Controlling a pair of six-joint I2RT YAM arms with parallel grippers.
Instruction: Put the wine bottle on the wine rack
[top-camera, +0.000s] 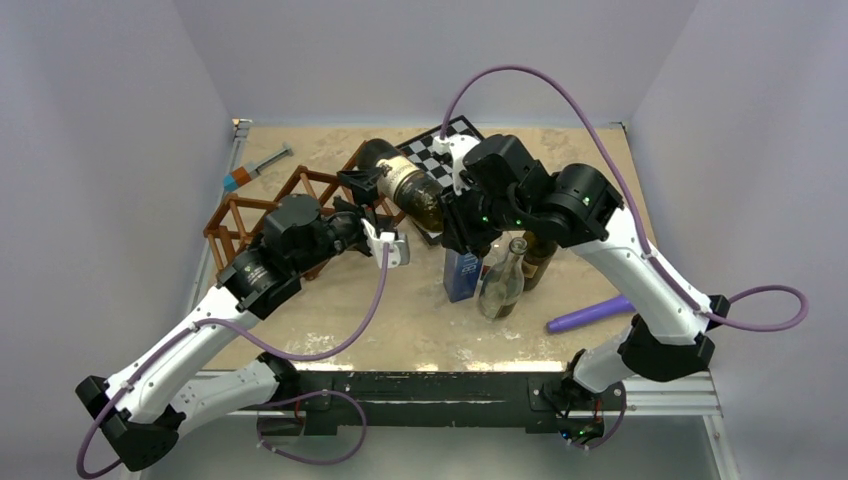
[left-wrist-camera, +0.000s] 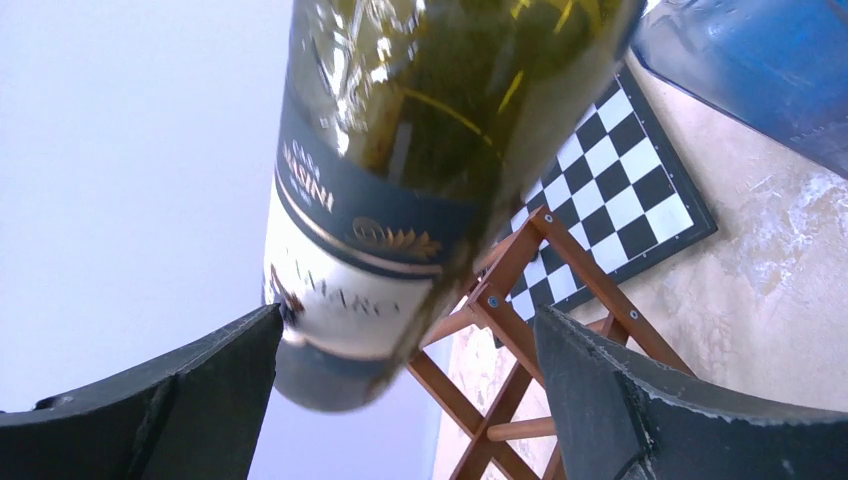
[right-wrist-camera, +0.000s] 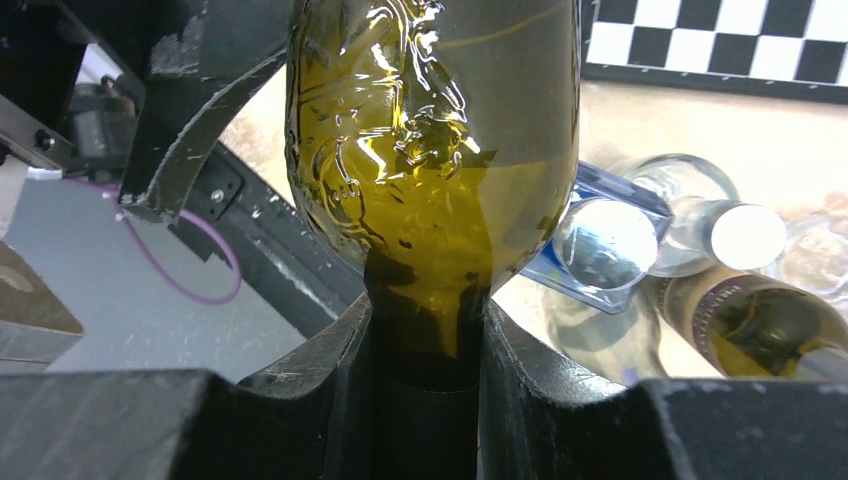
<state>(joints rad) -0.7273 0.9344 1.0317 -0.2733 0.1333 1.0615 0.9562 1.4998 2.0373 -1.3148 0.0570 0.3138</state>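
The dark olive-green glass wine bottle (top-camera: 400, 185) with a cream and navy label hangs on its side in the air at the upper centre of the overhead view. Its base is over the right end of the reddish-brown open-lattice wooden wine rack (top-camera: 255, 215), and its neck points toward the lower right. The right gripper (right-wrist-camera: 425, 350) is clenched around the neck just below the shoulder. The left gripper (left-wrist-camera: 408, 335) is released, its black fingers (left-wrist-camera: 160, 410) spread either side of the bottle's base and, as far as its wrist view shows, not touching it.

The bottle should handle as rigid, heavy and breakable, with slick glass, and it looks to hold some liquid that would shift as it tilts. Held by the neck alone, the long body probably acts as a lever and could twist in the jaws. The paper-labelled body looks like the surer place for a second hold.

The rack runs toward the left of the frame, and the left arm lies along its lower side, crowding that approach. A black-and-white checkerboard (top-camera: 440, 150) sits at top centre behind the bottle. A blue box (top-camera: 462, 272), a clear glass bottle (top-camera: 503, 280) and a dark bottle (top-camera: 540, 260) stand close under the right wrist. The sand-coloured tabletop (top-camera: 420, 330) is open at lower centre.
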